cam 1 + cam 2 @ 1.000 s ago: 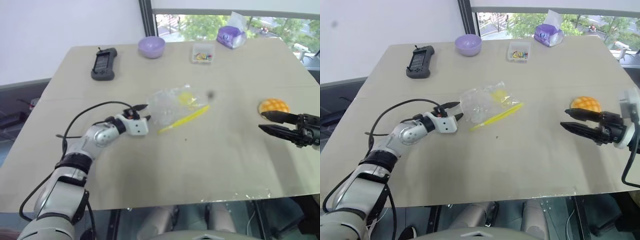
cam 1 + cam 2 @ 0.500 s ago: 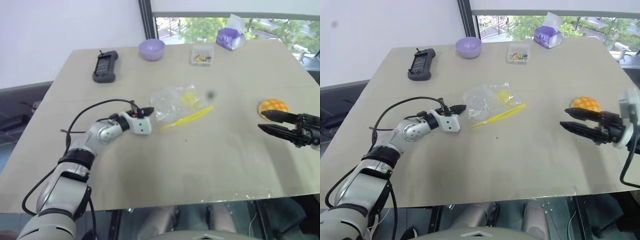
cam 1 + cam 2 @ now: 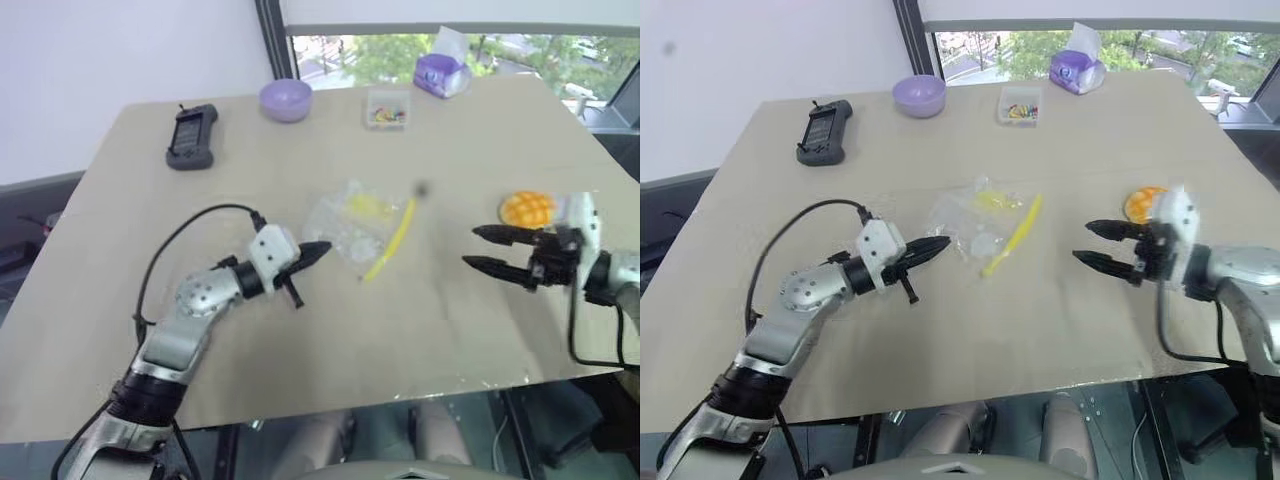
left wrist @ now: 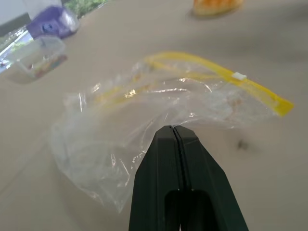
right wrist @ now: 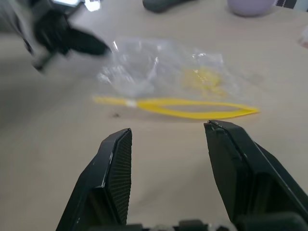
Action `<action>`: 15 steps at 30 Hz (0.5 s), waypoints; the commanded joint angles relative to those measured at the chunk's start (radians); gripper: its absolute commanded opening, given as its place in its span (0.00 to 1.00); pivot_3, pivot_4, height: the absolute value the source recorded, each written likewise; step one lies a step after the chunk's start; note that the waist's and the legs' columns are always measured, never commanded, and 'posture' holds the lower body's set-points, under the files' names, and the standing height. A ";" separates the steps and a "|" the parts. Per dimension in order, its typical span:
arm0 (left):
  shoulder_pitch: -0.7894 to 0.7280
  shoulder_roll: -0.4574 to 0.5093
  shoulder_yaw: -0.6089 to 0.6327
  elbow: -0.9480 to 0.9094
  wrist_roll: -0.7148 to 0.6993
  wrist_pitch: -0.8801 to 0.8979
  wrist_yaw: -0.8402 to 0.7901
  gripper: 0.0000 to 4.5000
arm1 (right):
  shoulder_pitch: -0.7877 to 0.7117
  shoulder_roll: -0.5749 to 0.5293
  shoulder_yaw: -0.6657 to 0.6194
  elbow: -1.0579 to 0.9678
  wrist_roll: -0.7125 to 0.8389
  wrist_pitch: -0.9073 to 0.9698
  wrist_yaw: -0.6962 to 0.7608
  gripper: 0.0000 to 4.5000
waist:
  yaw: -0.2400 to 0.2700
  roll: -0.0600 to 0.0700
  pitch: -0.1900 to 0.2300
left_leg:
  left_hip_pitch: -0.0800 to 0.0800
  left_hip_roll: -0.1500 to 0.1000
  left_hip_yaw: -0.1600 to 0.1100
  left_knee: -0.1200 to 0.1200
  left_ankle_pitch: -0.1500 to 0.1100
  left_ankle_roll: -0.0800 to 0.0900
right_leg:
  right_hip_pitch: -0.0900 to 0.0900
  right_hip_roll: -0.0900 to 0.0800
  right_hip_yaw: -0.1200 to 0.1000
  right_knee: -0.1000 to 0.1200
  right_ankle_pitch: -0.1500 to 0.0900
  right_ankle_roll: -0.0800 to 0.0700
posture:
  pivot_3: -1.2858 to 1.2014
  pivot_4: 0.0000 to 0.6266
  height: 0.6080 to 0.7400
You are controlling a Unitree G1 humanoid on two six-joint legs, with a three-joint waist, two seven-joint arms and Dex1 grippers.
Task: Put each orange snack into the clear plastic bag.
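The clear plastic bag (image 3: 356, 222) lies crumpled at mid-table, its yellow strip (image 3: 391, 238) running along its right side. My left gripper (image 3: 318, 249) is shut, and its tip pinches the bag's near-left edge (image 4: 144, 120). One orange snack (image 3: 526, 208), a domed bun with a grid crust, sits to the right on the table. My right gripper (image 3: 470, 248) hovers open just left of the snack, pointing toward the bag, with nothing between its fingers (image 5: 118, 163). In the right wrist view the bag (image 5: 159, 67) lies ahead of that gripper (image 5: 167, 127).
Along the far edge stand a purple bowl (image 3: 285, 98), a black handheld device (image 3: 190, 135), a small clear box of colourful bits (image 3: 385, 110) and a purple tissue pack (image 3: 440, 72). The table's near edge (image 3: 400, 395) runs close below both arms.
My left gripper shut on the bag's edge, rolled and drew back, turning the bag so its strip runs more lengthwise. My right gripper moved left, off the snack toward the bag. The camera view shifted.
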 commanded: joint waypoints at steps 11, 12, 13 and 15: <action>-0.021 -0.012 0.120 -0.174 -0.122 0.231 0.018 0.00 | -0.282 0.140 0.299 0.463 -0.521 -0.662 -0.143 0.58 | -0.002 -0.004 0.002 | -0.001 0.001 0.000 0.000 0.000 0.000 | -0.001 0.002 0.000 -0.004 0.000 0.000 | 0.52 0.24 0.97; -0.021 -0.014 0.125 -0.181 -0.128 0.240 0.019 0.00 | -0.298 0.150 0.315 0.497 -0.546 -0.704 -0.153 0.58 | -0.003 -0.004 0.002 | -0.001 0.001 0.000 0.000 0.000 0.000 | 0.000 0.003 0.000 -0.004 0.000 0.000 | 0.52 0.24 0.97; -0.021 -0.017 0.130 -0.186 -0.134 0.250 0.022 0.00 | -0.311 0.160 0.327 0.526 -0.565 -0.735 -0.161 0.58 | -0.004 -0.004 0.002 | -0.001 0.001 0.000 0.000 0.000 0.000 | -0.001 0.003 0.000 -0.004 0.000 0.000 | 0.52 0.24 0.97; -0.023 -0.022 0.138 -0.192 -0.142 0.265 0.028 0.00 | -0.347 0.189 0.344 0.584 -0.604 -0.786 -0.198 0.58 | -0.008 -0.004 0.002 | -0.001 0.001 0.000 0.000 0.000 0.000 | -0.001 0.003 0.000 -0.003 0.000 0.000 | 0.52 0.24 0.97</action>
